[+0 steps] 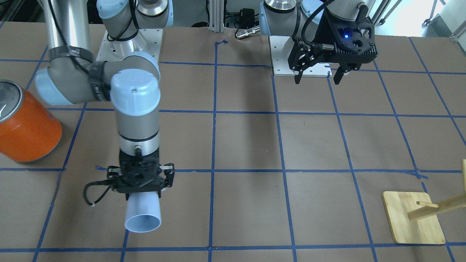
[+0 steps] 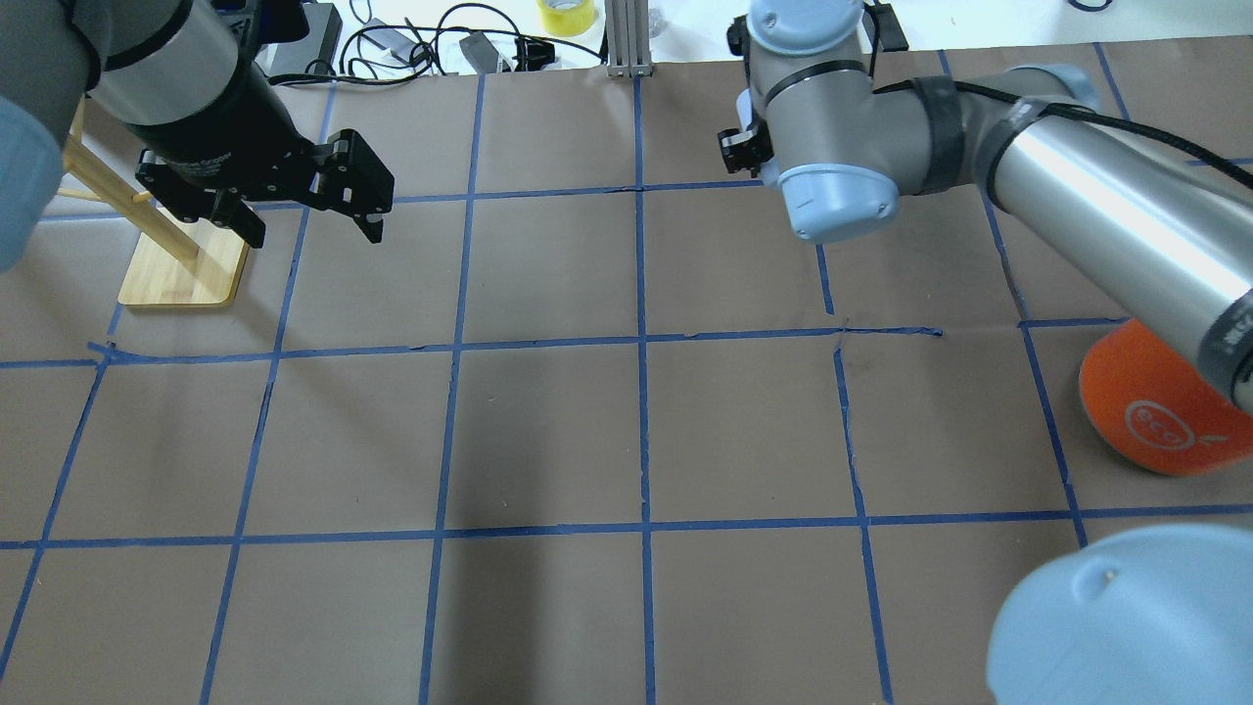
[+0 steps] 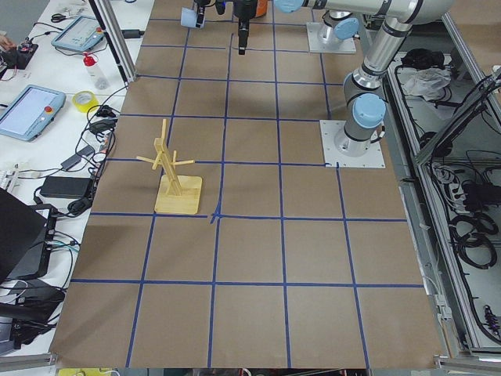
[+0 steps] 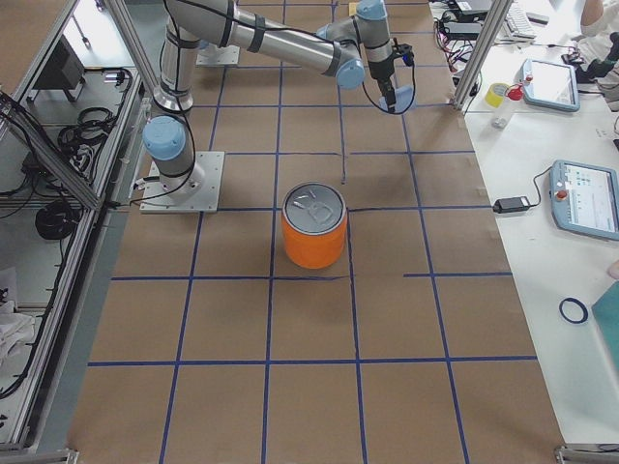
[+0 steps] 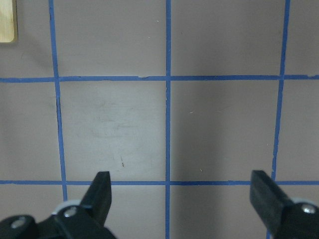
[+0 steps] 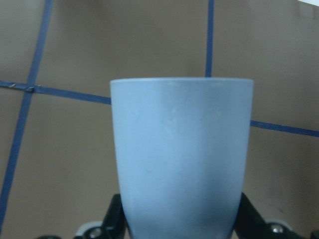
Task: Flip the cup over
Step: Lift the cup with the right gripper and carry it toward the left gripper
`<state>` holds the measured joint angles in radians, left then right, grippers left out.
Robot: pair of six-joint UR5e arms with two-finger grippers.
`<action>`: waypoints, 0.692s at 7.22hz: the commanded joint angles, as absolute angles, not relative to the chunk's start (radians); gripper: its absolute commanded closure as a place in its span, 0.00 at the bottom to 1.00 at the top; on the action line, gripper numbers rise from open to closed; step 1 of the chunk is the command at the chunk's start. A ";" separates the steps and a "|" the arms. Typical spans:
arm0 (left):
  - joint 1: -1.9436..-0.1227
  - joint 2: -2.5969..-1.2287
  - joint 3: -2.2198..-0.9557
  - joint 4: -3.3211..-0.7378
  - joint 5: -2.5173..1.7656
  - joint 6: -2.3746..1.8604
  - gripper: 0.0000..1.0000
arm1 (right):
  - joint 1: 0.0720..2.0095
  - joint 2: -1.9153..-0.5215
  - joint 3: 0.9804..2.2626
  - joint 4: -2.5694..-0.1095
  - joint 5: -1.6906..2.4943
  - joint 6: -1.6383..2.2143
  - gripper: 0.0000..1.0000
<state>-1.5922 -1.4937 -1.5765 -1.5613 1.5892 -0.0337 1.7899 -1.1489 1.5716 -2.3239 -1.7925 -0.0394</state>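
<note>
The cup (image 1: 142, 215) is a small pale blue tumbler. My right gripper (image 1: 142, 189) is shut on its base end, and its open mouth points away from the wrist toward the table's front edge. In the right wrist view the cup (image 6: 182, 154) fills the middle, with a finger (image 6: 113, 219) on either side of its base. It does not touch the table. My left gripper (image 1: 317, 74) is open and empty, hovering near its own base, far from the cup. It also shows in the overhead view (image 2: 308, 220) and the left wrist view (image 5: 182, 191).
A large orange can (image 1: 25, 127) with a silver top stands beside the right arm and also shows in the overhead view (image 2: 1155, 411). A wooden peg stand (image 1: 413, 222) sits on the left arm's side near the front edge. Blue tape lines grid the brown table.
</note>
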 commanded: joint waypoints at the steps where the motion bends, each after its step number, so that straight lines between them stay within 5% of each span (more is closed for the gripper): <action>1: -1.594 -1.491 -1.577 -1.562 1.589 -0.034 0.00 | 1.887 -1.144 1.581 -2.325 -1.851 -0.313 0.66; 5: -1.592 -1.489 -1.577 -1.563 1.589 -0.034 0.00 | 2.003 -1.018 1.585 -2.704 -1.822 -0.667 0.66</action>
<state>-1.5925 -1.4901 -1.5769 -1.5629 1.5892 -0.0337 1.9526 -1.0805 1.5842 -2.5383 -1.8305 -0.5721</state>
